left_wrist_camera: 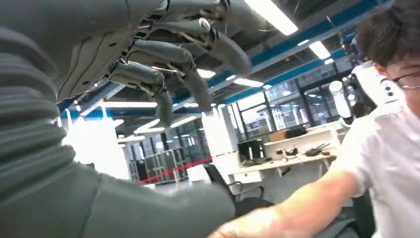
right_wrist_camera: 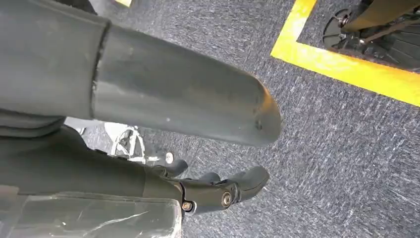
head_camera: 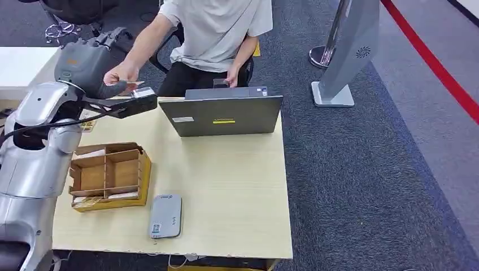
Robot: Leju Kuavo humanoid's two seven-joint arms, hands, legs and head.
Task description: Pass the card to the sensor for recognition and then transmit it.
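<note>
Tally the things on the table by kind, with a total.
Laptop: 1
Divided cardboard box: 1
Grey sensor pad: 1
Total: 3

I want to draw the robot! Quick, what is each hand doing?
Left hand: open, holding nothing; a person's hand is reaching in beside it.
Right hand: holding nothing, fingers apart.

Surface finishes, desk area.
Table showing pale matt wood-grain laminate; box showing brown cardboard; laptop lid showing smooth grey; floor showing rough dark carpet.
</note>
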